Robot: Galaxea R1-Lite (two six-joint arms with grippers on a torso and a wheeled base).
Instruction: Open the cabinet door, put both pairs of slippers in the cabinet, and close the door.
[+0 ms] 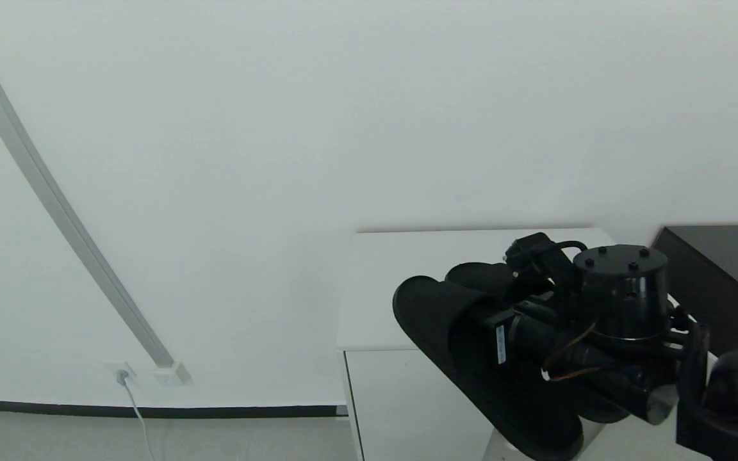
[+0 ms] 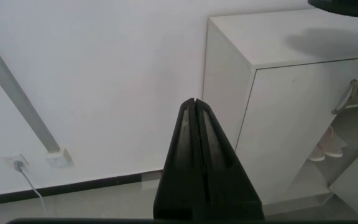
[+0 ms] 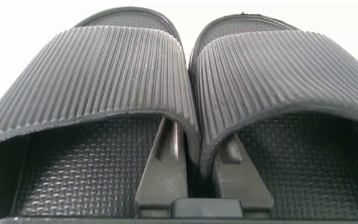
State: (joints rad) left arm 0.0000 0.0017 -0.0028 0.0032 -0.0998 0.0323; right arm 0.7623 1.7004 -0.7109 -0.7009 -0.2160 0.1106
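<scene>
Pointing toward the wall beside the white cabinet [image 2: 272, 124], my left gripper [image 2: 194, 107] has its fingers pressed together, with nothing between them. My right arm is bent and raised before the cabinet top. My right gripper [image 3: 196, 158] clamps the black slippers [image 1: 446, 320] by their inner sides, tilted, toes upward.

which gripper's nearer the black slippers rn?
Right. Right gripper clamps the black slippers, a finger under each strap; left gripper is shut, apart from them, short of the white cabinet.
</scene>
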